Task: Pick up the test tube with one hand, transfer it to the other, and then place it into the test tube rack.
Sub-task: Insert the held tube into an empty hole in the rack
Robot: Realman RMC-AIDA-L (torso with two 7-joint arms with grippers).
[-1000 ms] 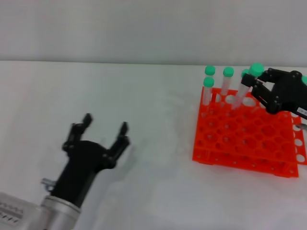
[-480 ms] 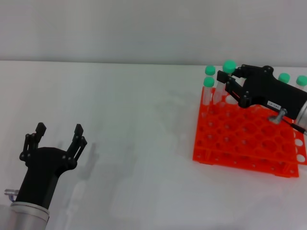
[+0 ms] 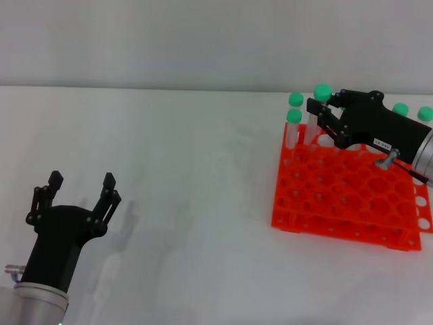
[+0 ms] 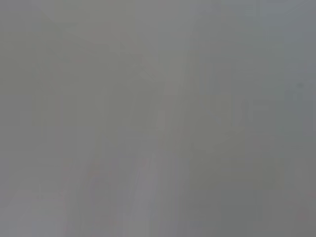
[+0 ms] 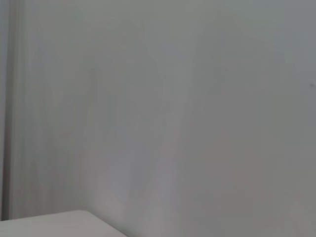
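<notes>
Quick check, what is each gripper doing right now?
Left gripper: open, empty, over the bare table near the robot.
Right gripper: shut on the test tube, at the far edge of the test tube rack.

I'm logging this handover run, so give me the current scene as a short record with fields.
left gripper: open, empty, raised over the near left of the table
right gripper: over the rack's far edge, shut on the test tube
test tube: green cap up, lower end at the rack's back holes
test tube rack: orange-red, on the table's right side
other tubes: green-capped, standing along the rack's back row
</notes>
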